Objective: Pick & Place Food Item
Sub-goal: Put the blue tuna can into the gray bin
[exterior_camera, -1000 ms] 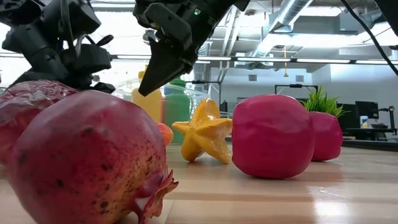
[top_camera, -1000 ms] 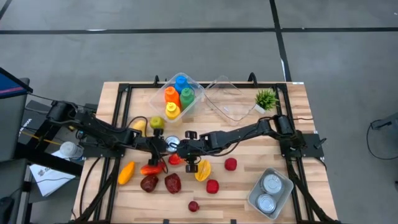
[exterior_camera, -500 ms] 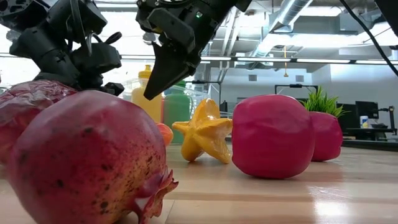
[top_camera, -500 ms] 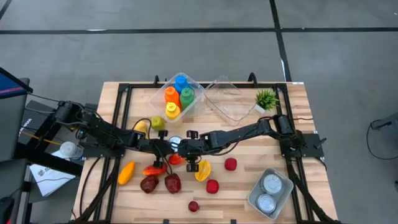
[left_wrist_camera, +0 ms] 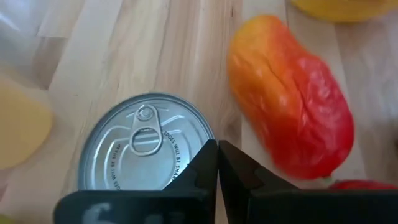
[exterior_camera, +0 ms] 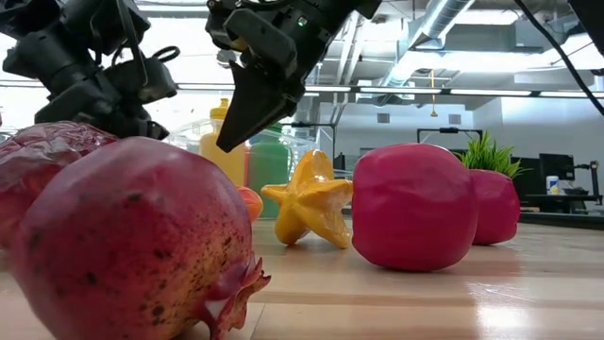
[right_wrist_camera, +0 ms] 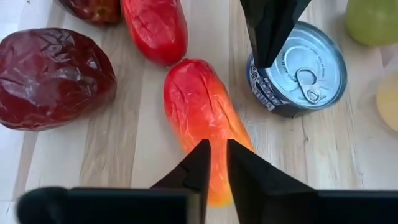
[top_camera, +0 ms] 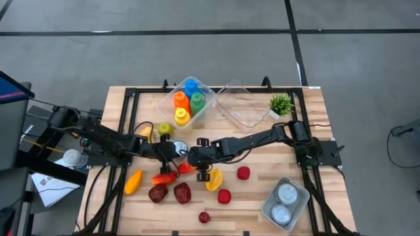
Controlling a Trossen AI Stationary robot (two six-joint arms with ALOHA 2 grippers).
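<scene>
While the left gripper (left_wrist_camera: pixel 217 163) hangs over the middle of the surface (top_camera: pixel 262 203) with its fingers pressed together and empty, it sits just above the rim of an upright can (left_wrist_camera: pixel 146 146), beside an orange-red pepper (left_wrist_camera: pixel 289 102). To its right, the right gripper (right_wrist_camera: pixel 213 163) hovers directly over that same pepper (right_wrist_camera: pixel 202 115), its fingers only a sliver apart and holding nothing. The pepper, likely the food item to be moved, lies flat on the wood between the can (right_wrist_camera: pixel 298 71) and a dark red fruit (right_wrist_camera: pixel 56 78), with a second red pepper (right_wrist_camera: pixel 155 25) near one end. Further right stand a yellow star-shaped fruit (exterior_camera: pixel 311 203) and pink apples (exterior_camera: pixel 415 208), and toward the back of the surface a clear bin (top_camera: pixel 239 105). The main risk, as I judge it, is crowding: both grippers meet over one small patch, so a descent by either could knock the other or tip the can. With the right fingers this narrow, they would press onto the pepper rather than straddle it and might roll it away.
</scene>
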